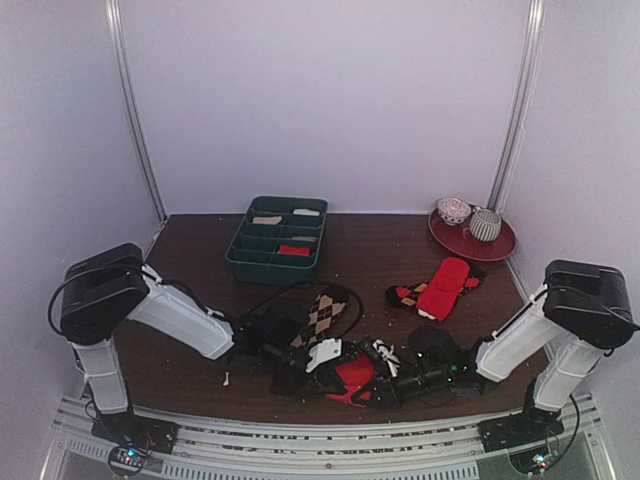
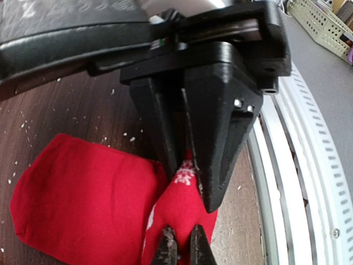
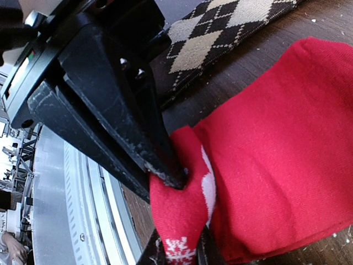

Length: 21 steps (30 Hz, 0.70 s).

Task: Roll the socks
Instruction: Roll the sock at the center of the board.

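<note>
Where red sock pair (image 1: 352, 373) lies nearside of green tray (image 1: 275, 240), close to front edge of tabletop (image 1: 190, 250), left gripper (image 2: 189, 185) clamped on white-patterned cuff, right gripper (image 3: 175, 178) pinching same fold; argyle socks (image 1: 322, 315) between tray and red pair; open room left of tray

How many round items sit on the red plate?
2: a pale patterned one at the left rear of the plate, a grey striped one right of it. Nothing seems hidden.
</note>
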Available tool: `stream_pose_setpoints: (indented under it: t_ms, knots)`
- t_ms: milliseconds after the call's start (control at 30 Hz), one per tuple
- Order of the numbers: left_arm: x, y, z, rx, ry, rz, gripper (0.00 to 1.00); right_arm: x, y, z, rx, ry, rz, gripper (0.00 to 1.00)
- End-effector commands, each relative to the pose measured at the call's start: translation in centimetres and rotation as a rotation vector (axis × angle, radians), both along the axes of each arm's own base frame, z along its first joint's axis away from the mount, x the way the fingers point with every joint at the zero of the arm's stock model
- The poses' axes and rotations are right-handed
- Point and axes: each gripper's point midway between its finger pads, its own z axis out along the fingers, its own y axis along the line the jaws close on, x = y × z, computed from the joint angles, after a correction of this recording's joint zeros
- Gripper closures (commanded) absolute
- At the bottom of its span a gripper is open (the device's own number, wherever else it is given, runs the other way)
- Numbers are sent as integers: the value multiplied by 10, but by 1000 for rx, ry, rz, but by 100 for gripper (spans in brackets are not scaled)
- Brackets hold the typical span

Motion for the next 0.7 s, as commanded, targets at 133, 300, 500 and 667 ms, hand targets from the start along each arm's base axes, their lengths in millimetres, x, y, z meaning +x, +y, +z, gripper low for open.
stream_pose_setpoints:
  t_ms: [133,300,500,667]
  knots:
    - [-2,29,-66,298,147,123,100,12,-46,-13,-272,-143,-51,84]
    - [6,40,-84,402,292,216,100,24,-46,66,-187,-667,-80,63]
    - [9,38,-83,437,375,246,100,28,-54,71,-257,-802,-44,59]
    - [13,35,-80,432,401,247,100,22,-48,58,-296,-840,10,61]
